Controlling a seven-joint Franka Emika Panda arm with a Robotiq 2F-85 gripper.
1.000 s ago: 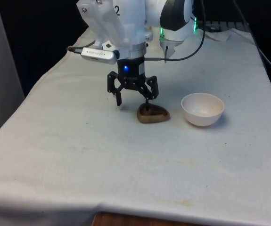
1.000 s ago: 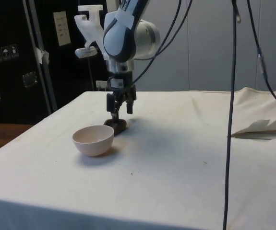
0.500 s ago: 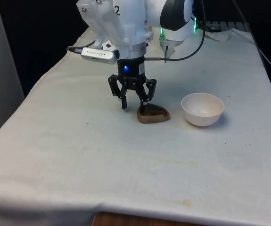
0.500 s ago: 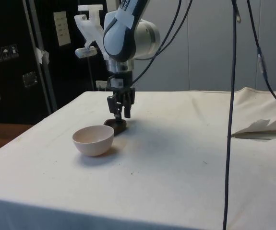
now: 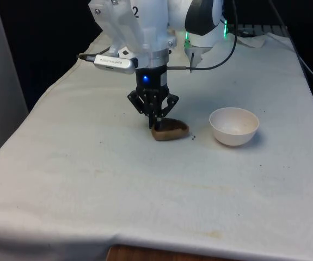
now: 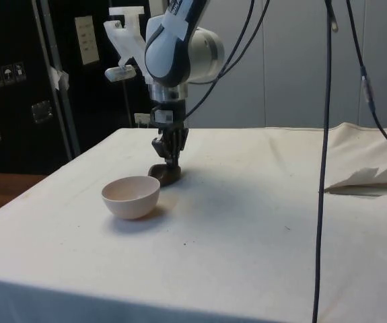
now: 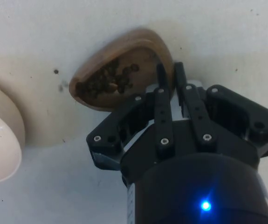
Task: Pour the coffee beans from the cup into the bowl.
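Note:
A shallow brown wooden cup rests on the white cloth, and in the wrist view dark coffee beans lie inside it. My gripper points straight down with its fingers shut on the cup's rim on the front view's left; the wrist view shows that rim pinched between the fingertips. The white bowl stands apart on the cup's other side, towards the front view's right. From the side, the gripper is just behind the bowl, with the cup under it.
A couple of loose beans lie on the cloth between cup and bowl, and they show in the wrist view as loose beans. A black cable hangs down in the side view. Crumpled cloth lies at that view's right.
The fingers went from wide open to shut on the cup's rim. The cup slid a little towards the front view's left, and a couple of beans now lie on the cloth.

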